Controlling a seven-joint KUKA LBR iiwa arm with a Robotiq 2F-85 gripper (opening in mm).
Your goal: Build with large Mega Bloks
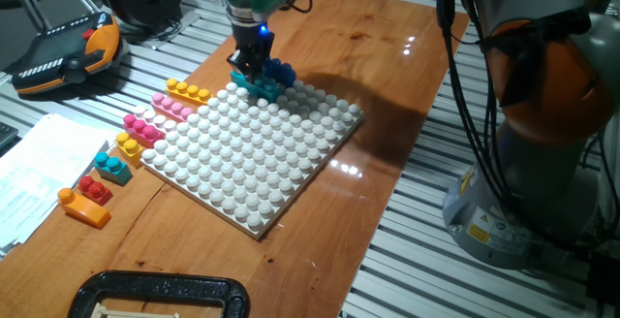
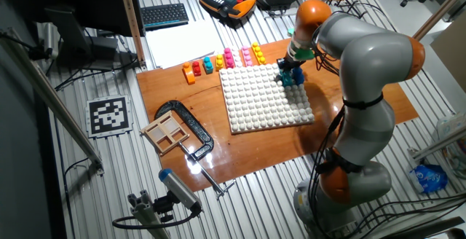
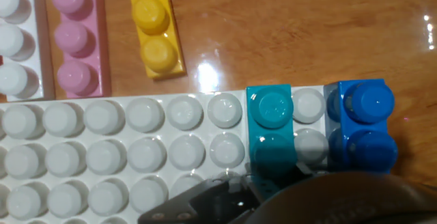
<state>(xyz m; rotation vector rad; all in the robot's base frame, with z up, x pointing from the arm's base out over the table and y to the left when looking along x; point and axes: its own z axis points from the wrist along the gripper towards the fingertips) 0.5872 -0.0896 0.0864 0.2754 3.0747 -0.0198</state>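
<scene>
My hand (image 1: 254, 63) is down at the far edge of the white studded baseplate (image 1: 254, 150), right over a teal brick (image 1: 260, 86) that sits on the plate's outer rows, with a blue brick (image 1: 281, 72) just beside it on the same edge. In the hand view the teal brick (image 3: 270, 134) and the blue brick (image 3: 365, 121) stand one stud column apart, each with two studs showing, and the dark underside of my hand covers the bottom of the picture, reaching the near end of the teal one. I cannot tell whether my fingers are pinching that brick or standing apart from it; the fixed views show them only as a dark shape reaching down to it. Off the plate, on the wooden bench (image 1: 387, 85), the other bricks lie along the plate's left side: a yellow strip (image 1: 187, 90), a pale pink strip (image 1: 172, 107), a deeper pink brick (image 1: 143, 127), a small yellow brick (image 1: 129, 145), a teal one (image 1: 113, 167), a red one (image 1: 95, 187) and an orange one (image 1: 83, 206). From the other fixed view the same row (image 2: 218, 60) runs along the plate's far edge.
</scene>
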